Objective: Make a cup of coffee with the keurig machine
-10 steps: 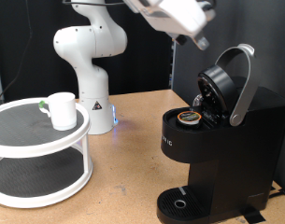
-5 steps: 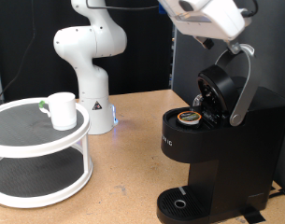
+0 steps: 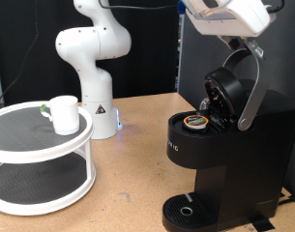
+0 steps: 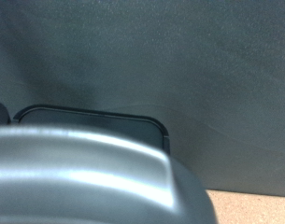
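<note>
Above the coffee machine (image 3: 224,145), its lid raised, hovers the gripper (image 3: 246,45); whether it's open, I cannot tell. That stiff silver handle (image 3: 251,87) looks grabbable.

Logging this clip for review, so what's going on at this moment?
The claw sits right above the raised silver-grey handle of the keurig machine, whose lid stands open with a pod visible in the chamber. Nothing shows between the fingers. The cup stands on the top tier of a white round rack at the exterior view's left, not under the spout.
</note>
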Controlling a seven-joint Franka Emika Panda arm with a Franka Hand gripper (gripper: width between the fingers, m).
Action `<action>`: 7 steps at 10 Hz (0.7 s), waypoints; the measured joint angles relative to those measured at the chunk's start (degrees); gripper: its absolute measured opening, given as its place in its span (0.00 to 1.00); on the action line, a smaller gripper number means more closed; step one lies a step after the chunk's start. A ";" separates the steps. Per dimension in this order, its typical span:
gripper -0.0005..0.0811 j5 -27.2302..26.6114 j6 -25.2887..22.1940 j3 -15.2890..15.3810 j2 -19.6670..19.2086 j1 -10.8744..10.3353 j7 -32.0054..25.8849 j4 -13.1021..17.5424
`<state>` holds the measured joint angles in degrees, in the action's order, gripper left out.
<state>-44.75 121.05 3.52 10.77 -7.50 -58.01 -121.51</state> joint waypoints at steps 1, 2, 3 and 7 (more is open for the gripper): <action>0.52 -0.11 0.33 0.43 0.00 -0.02 0.06 -0.01; 0.36 -0.33 0.63 0.83 0.01 -0.03 0.07 -0.01; 0.36 -0.74 0.96 1.22 0.05 -0.04 0.07 -0.02; 0.01 -1.83 1.64 2.33 0.38 -0.04 0.12 0.00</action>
<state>-46.58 122.69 5.85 11.15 -7.54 -57.89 -121.51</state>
